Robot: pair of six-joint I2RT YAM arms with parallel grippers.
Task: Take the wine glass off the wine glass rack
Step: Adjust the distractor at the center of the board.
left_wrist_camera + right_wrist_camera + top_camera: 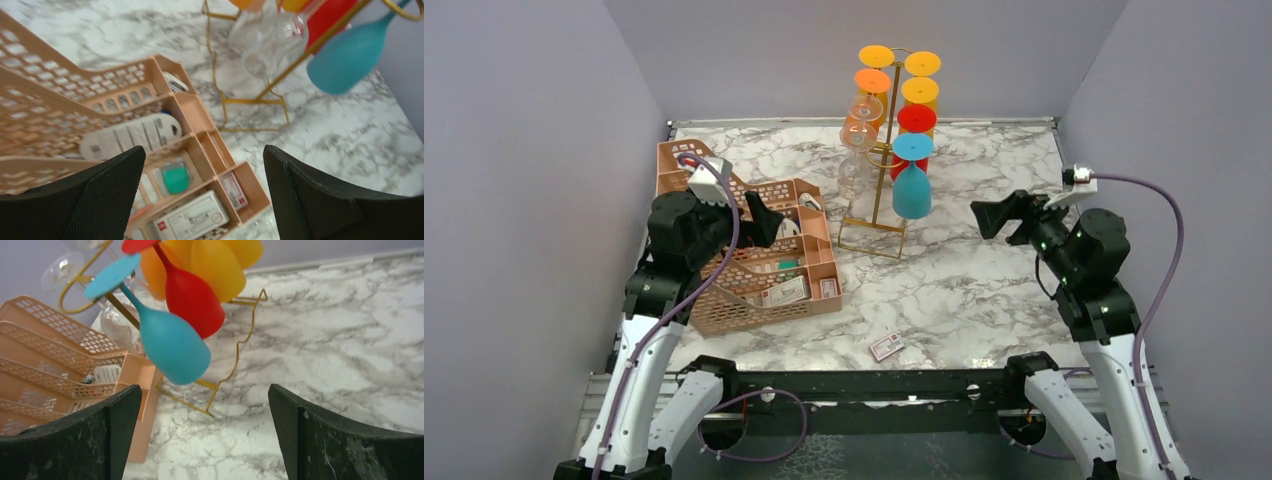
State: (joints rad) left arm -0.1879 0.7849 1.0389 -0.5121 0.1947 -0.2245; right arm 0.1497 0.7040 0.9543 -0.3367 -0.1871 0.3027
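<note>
The gold wire wine glass rack [886, 170] stands at the table's middle back, with several glasses hanging upside down: yellow, orange, red, clear, and a blue one [912, 190] lowest at the front. My right gripper [986, 215] is open and empty, to the right of the blue glass [172, 345], apart from it. My left gripper [762, 222] is open and empty over the peach tray, left of the rack [250, 100]. The blue glass [350, 55] and a clear glass [270, 42] show in the left wrist view.
A peach mesh tray organiser [816, 300] sits at the left with small boxes and a remote in its compartments [207, 132]. A small red and white card [886, 347] lies near the front edge. Grey walls enclose the table.
</note>
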